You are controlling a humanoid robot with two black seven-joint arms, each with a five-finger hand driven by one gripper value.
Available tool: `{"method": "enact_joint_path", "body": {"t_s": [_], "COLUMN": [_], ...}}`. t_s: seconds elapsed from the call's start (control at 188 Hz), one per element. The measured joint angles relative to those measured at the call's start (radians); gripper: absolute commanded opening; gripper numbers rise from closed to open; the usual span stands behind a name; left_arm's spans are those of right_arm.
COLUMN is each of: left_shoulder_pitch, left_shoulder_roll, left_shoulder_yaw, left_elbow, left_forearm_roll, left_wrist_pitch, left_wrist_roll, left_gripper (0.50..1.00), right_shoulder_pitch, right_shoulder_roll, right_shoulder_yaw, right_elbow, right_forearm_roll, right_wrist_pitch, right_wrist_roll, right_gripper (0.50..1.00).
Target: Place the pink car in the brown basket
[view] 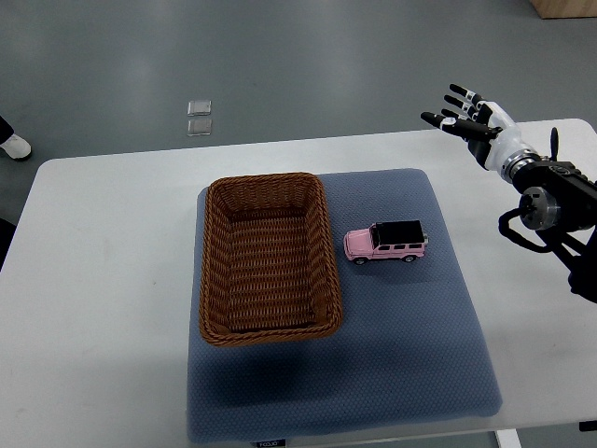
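A white worktop [103,280] fills most of the top view, with grey floor beyond its far edge. On it lies a blue-grey mat [410,355], and everything the task concerns sits on that mat.

The brown basket [268,258] occupies the mat's left part, a rectangular wicker tray with its long side running away from the robot. Its inside shows only the woven bottom; nothing has been put in it.

The right arm [550,210] comes in from the picture's right edge, dark in its joints and lifted over the far right corner of the worktop. The right hand [476,123] at its end hangs above the bare worktop surface just past the mat's far right corner, well apart from the car. Its fingers [457,92] are spread wide and hold nothing. Of the left arm only a little of the hand shows, at the picture's left edge.

The pink car [386,243], with a black roof, stands on its wheels on the mat, just beside the basket's right wall but not touching it, its length lying across the view.

So the task looks barely begun: the car is not yet grasped, and reaching, gripping, lifting and setting it into the basket all remain.
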State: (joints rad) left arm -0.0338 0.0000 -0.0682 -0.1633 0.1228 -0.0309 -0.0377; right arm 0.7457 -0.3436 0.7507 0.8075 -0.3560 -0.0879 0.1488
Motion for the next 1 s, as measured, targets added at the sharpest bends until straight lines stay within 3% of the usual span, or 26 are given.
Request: {"method": "enact_joint_path", "body": {"t_s": [0.404,0.654,0.999], "left_shoulder_pitch": [0.001,0.002,0.002], "left_shoulder_roll": [0.000,0.000,0.000], "left_shoulder_yaw": [-0.007,-0.007,-0.007], "left_elbow": [0.003,0.001,0.002], "left_forearm_roll": [0.001,0.000,0.000], "left_wrist_pitch": [0.000,0.000,0.000], "left_wrist_roll": [-0.001,-0.001,-0.001], "left_gripper": [1.000,1.000,1.000], "right_shoulder_pitch": [0.000,0.003,0.015], "right_shoulder_roll": [-0.006,-0.042,-0.143], "right_shoulder_yaw": [-0.017,-0.022,-0.040], "right_elbow": [0.003,0.014,0.113], "right_forearm_roll": [-0.007,-0.051,-0.451], "right_wrist_pitch": [0.015,0.140,0.287], "right_wrist_roll": [0.000,0.000,0.000], "right_gripper": [0.926,0.926,0.926]}}
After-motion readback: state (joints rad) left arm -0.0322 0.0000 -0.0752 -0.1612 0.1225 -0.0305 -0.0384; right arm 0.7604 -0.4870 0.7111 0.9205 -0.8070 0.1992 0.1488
